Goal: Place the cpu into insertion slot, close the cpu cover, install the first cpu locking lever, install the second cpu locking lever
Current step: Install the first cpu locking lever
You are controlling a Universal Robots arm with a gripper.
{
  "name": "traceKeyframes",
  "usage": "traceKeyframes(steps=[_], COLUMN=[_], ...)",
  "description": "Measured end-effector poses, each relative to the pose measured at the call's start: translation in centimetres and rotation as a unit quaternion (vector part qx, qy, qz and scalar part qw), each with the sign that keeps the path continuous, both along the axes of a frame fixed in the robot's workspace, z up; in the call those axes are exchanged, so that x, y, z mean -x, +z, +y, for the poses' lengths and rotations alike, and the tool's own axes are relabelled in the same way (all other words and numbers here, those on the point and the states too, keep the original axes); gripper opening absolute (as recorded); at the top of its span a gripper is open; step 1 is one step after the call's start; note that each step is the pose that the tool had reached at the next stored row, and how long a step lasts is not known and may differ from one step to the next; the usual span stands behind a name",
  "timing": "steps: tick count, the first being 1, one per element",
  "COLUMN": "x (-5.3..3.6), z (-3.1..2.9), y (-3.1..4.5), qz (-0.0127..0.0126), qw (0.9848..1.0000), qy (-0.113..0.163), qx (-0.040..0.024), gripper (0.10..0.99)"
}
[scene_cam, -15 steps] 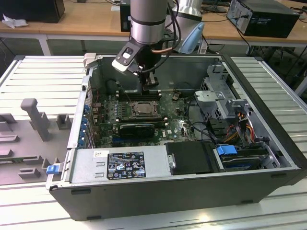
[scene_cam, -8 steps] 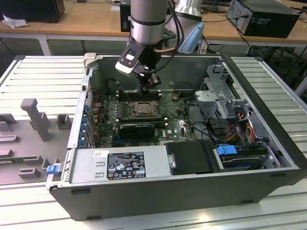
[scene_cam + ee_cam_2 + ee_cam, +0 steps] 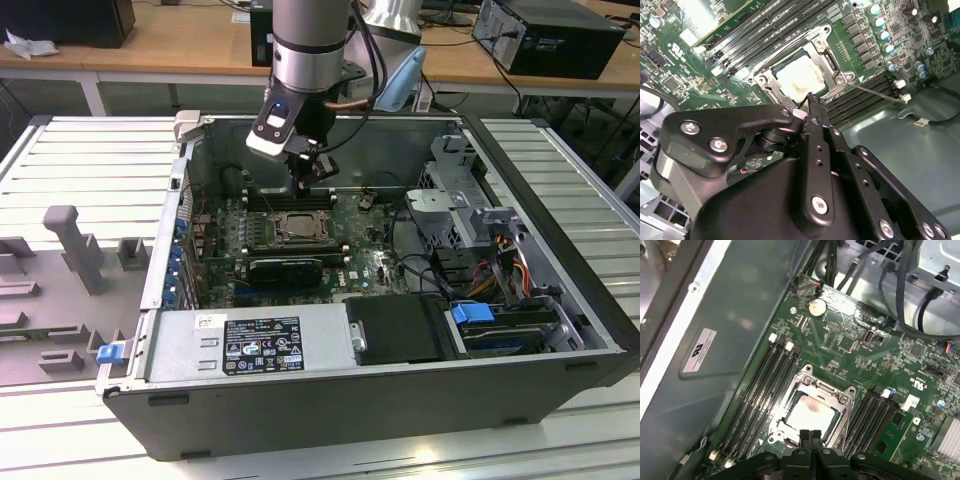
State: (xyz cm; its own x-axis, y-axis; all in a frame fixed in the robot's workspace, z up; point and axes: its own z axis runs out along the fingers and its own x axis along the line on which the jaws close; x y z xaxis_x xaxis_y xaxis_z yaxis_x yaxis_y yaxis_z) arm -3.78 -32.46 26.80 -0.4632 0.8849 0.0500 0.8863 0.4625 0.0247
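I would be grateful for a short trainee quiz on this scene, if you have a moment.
1. True or false: the cpu lies in the insertion slot.
2. The gripper is: A open wide; B shut, holding nothing; C shut on the cpu.
3. Fill in: long black memory slots flank the insertion slot on ___ sides.
Key: 1 true; 2 B; 3 both.

The cpu (image 3: 809,414) is pale beige, the cpu cover (image 3: 826,387) silvery, the motherboard (image 3: 850,342) green.
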Motion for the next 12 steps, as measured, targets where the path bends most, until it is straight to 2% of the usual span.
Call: traceKeyframes(steps=[6,9,10,12], x=[0.00,0.00,0.00,0.00], z=[0.00,0.00,0.00,0.00], y=[0.00,0.00,0.00,0.00], qz=[0.0000,0.0000,0.0000,0.0000], qw=[0.9996,0.9984,0.9970,0.9953], qy=[0.030,0.056,0.077,0.097], qx=[0.0000,-0.0001,-0.0001,0.0000], gripper=[0.106,0.106,0.106,0.106])
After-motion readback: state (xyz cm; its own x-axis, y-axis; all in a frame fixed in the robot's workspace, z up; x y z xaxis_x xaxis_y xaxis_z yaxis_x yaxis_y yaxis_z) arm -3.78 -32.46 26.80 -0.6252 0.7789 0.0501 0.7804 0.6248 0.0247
